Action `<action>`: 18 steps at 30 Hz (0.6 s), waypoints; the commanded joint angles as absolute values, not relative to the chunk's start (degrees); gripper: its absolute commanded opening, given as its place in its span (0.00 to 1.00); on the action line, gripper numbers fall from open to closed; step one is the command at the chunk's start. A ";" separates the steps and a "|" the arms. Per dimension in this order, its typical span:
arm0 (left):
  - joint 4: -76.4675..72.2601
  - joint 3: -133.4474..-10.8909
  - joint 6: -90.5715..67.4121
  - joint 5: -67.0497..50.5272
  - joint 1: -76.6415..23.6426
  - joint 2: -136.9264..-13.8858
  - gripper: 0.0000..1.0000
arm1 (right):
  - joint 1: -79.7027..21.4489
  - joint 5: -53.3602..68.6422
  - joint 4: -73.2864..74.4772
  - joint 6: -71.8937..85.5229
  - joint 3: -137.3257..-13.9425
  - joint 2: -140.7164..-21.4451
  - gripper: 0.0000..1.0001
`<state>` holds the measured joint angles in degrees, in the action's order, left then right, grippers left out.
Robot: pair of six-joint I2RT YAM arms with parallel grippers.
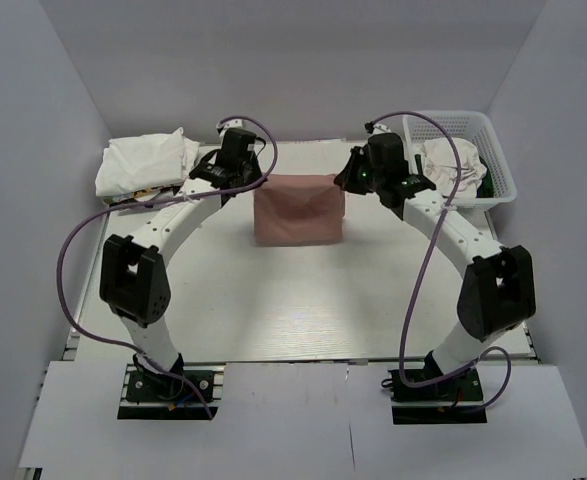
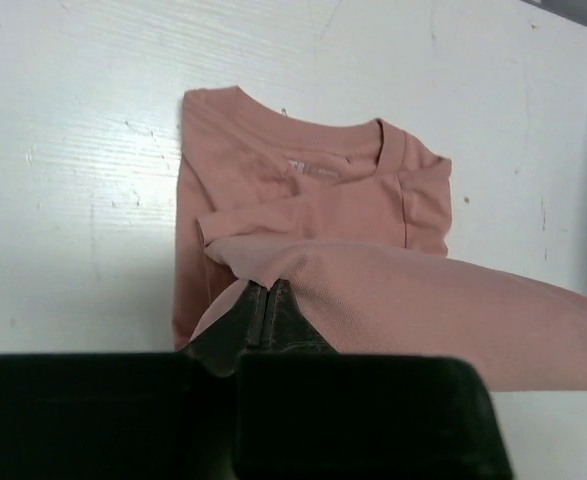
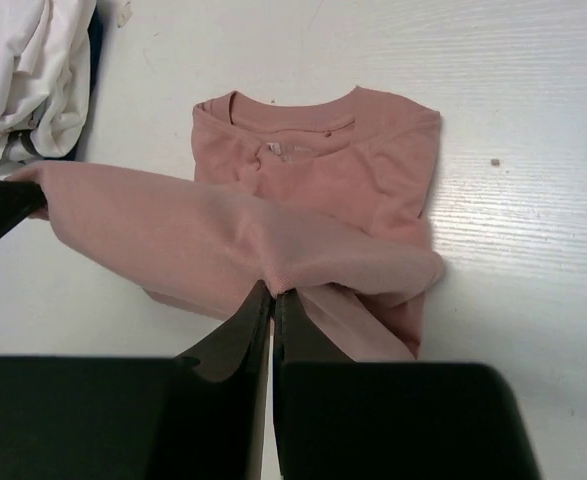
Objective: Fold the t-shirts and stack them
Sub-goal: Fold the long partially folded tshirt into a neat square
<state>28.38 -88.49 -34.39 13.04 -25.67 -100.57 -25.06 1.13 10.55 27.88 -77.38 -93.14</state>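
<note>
Edge of pink t-shirt (image 1: 296,208) in left end effector (image 2: 266,298), right end effector (image 3: 273,300)

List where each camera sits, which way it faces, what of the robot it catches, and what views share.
Top external: above and behind the bases, looking down at the table; both arms show whole, left gripper and right gripper at the pink t-shirt.
Left wrist: on the left arm, looking along its shut fingers at the shirt's collar end.
Right wrist: on the right arm, likewise; white t-shirts at upper left.
Shared: both wrist views show the lifted pink edge stretched between the grippers.
</note>
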 commanded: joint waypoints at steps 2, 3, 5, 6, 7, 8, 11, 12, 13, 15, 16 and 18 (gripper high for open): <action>28.48 -95.34 -31.74 12.14 -23.73 -104.74 0.00 | -23.12 5.53 10.02 26.28 -82.87 -97.11 0.00; 28.48 -96.58 -31.73 11.43 -23.03 -105.98 0.00 | -22.85 6.15 10.45 26.19 -84.27 -99.21 0.00; 29.18 -100.27 -31.20 10.90 -22.50 -109.49 0.00 | -21.71 7.55 10.81 26.28 -86.30 -100.45 0.00; 29.18 -101.07 -30.68 10.29 -21.89 -110.56 0.00 | -21.27 7.73 10.72 26.19 -87.35 -102.37 0.00; 29.18 -102.47 -30.67 9.41 -21.28 -111.52 0.00 | -21.10 8.43 10.81 26.28 -87.89 -103.26 0.00; 28.66 -103.09 -30.67 8.88 -21.27 -112.32 0.00 | -20.48 9.05 10.81 26.11 -90.07 -104.66 0.00; 28.04 -105.29 -30.67 7.38 -20.21 -115.92 0.00 | -18.04 11.25 11.25 27.15 -93.06 -109.06 0.00; 27.52 -105.99 -30.67 6.51 -20.21 -116.88 0.00 | -18.89 11.42 11.16 27.42 -93.51 -110.81 0.00; 27.51 -107.65 -30.67 5.11 -19.52 -119.07 0.00 | -18.81 12.73 10.99 27.68 -94.30 -113.09 0.00; 27.51 -110.63 -30.15 3.87 -18.90 -121.54 0.00 | -17.76 13.71 11.25 28.56 -97.46 -117.22 0.00; 27.51 -111.61 -30.15 3.87 -18.90 -122.68 0.00 | -17.41 14.49 10.73 28.65 -99.91 -118.55 0.00; 26.90 -113.54 -30.84 3.87 -18.29 -126.29 0.00 | -16.61 16.16 10.11 29.00 -101.51 -121.36 0.00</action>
<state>28.18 -109.82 -31.07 5.30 -19.49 -124.70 -17.82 12.38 11.00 28.32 -97.60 -118.61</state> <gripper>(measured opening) 0.009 0.022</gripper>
